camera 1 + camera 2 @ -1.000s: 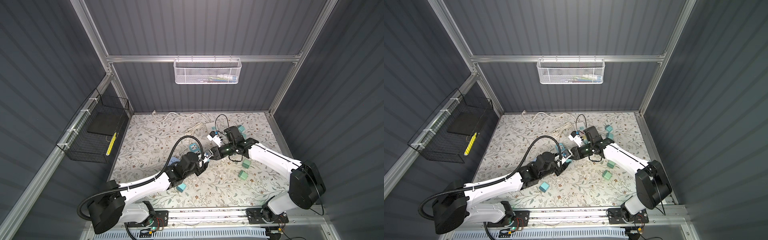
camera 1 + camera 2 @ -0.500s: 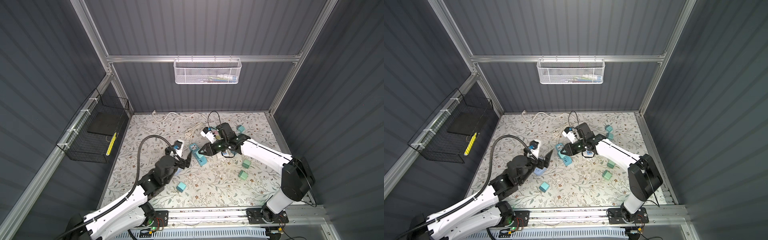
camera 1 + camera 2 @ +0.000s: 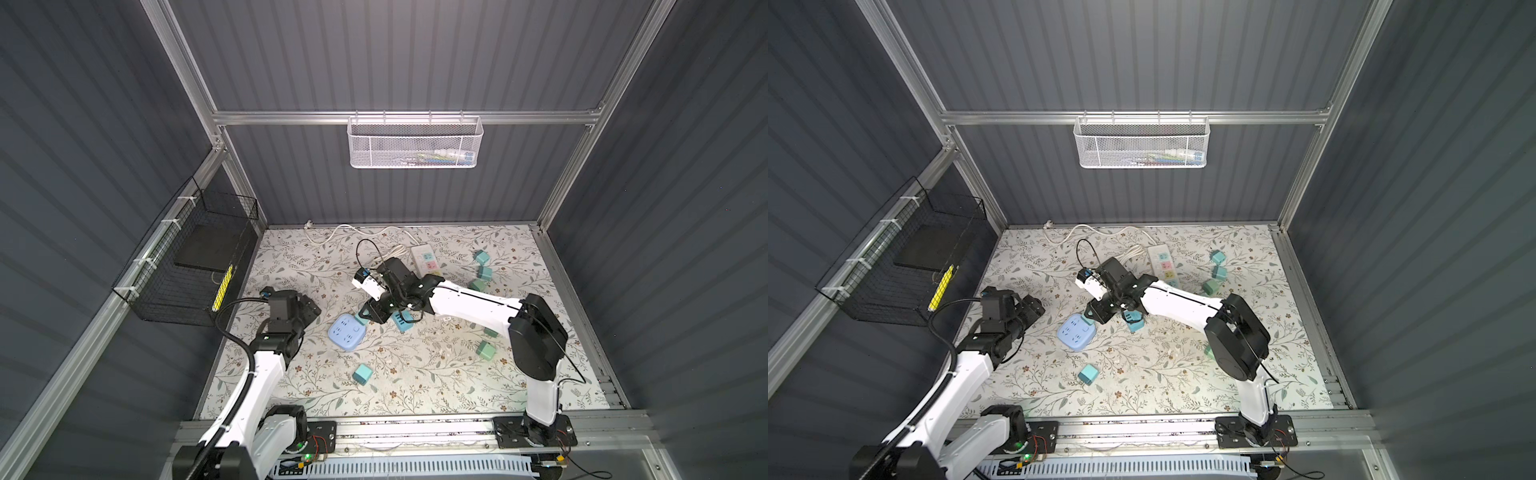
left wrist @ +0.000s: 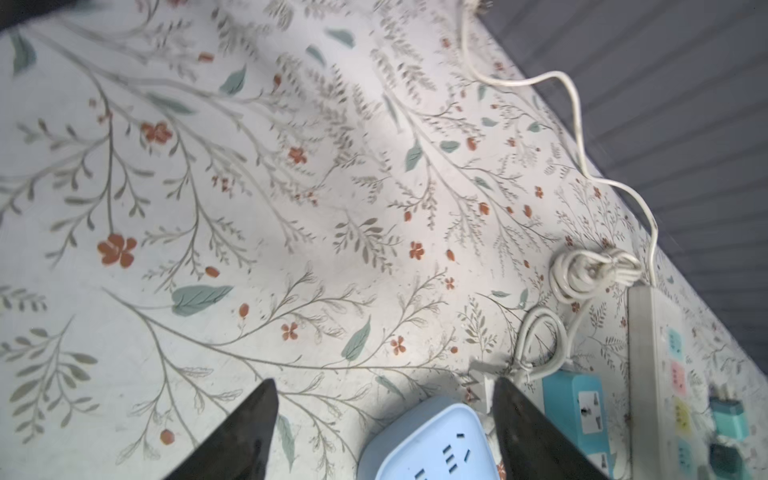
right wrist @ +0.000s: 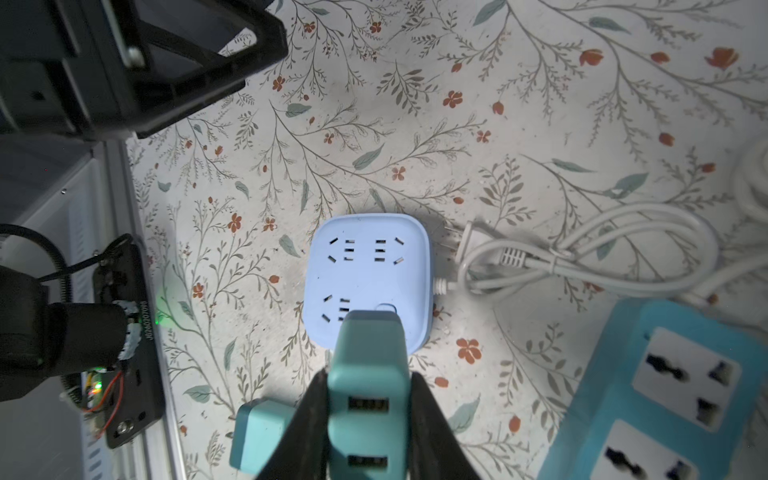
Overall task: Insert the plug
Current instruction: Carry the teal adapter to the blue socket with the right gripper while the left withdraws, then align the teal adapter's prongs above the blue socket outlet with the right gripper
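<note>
The right gripper (image 5: 368,399) is clamping the teal plug (image 5: 365,353) over the pale blue socket block (image 5: 368,266), while the left gripper (image 4: 382,386) is hanging open beside it.

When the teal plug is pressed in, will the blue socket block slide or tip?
Probably slides rather than tips: the socket block lies flat and low on the cloth, and the open left claw is not holding it. Its looped white cord looks floppy, likely anchoring little.

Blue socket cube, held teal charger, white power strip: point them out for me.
blue socket cube (image 5: 365,274): right wrist view, middle of its top face.
teal charger (image 5: 368,357): right wrist view, body above the USB ports.
white power strip (image 3: 424,261): a top view, its socket face.
</note>
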Robot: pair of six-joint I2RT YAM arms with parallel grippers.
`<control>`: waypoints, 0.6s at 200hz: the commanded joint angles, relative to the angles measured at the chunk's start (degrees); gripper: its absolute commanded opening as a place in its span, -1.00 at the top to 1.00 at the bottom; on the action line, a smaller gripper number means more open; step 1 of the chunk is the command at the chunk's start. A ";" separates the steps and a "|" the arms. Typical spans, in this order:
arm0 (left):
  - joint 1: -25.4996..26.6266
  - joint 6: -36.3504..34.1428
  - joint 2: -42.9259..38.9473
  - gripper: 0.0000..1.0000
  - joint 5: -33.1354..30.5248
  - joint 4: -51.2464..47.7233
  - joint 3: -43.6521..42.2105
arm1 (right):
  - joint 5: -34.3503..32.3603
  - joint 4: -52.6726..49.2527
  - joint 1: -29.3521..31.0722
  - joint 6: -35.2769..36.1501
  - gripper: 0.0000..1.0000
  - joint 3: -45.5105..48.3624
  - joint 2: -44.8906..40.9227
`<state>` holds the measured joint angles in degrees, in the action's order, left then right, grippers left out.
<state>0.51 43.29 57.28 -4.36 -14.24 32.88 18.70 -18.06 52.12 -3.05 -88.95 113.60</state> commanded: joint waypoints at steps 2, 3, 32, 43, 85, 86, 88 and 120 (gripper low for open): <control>-2.86 4.25 4.03 -0.59 12.35 -0.59 0.66 | -5.33 0.14 1.59 3.47 0.78 -4.68 3.77; -2.92 4.21 4.18 -0.59 12.40 -0.60 0.76 | -5.42 0.09 1.68 3.52 0.78 -4.93 3.97; -4.04 3.91 5.73 -0.61 11.17 -1.30 0.87 | -7.81 -3.83 3.37 5.12 0.80 -13.20 9.92; -5.00 3.61 5.71 -0.63 10.49 -2.38 1.13 | -8.42 -5.65 3.75 5.46 0.80 -15.25 11.61; -7.84 2.29 4.86 -0.69 8.67 -5.27 1.42 | -10.57 -8.74 4.78 6.24 0.82 -18.93 14.77; -7.87 2.31 4.82 -0.70 8.67 -5.27 1.36 | -10.54 -8.83 4.81 6.27 0.82 -19.00 14.83; -8.00 2.32 4.79 -0.69 8.71 -5.27 1.36 | -10.53 -8.94 4.83 6.25 0.83 -19.10 14.92; -8.26 1.89 4.82 -0.70 8.93 -4.75 1.30 | -10.57 -10.09 5.19 6.21 0.83 -20.22 16.17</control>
<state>-7.35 46.09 62.85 4.54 -17.56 32.95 9.17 -24.95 56.86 2.31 -107.09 128.25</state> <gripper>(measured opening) 0.850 0.286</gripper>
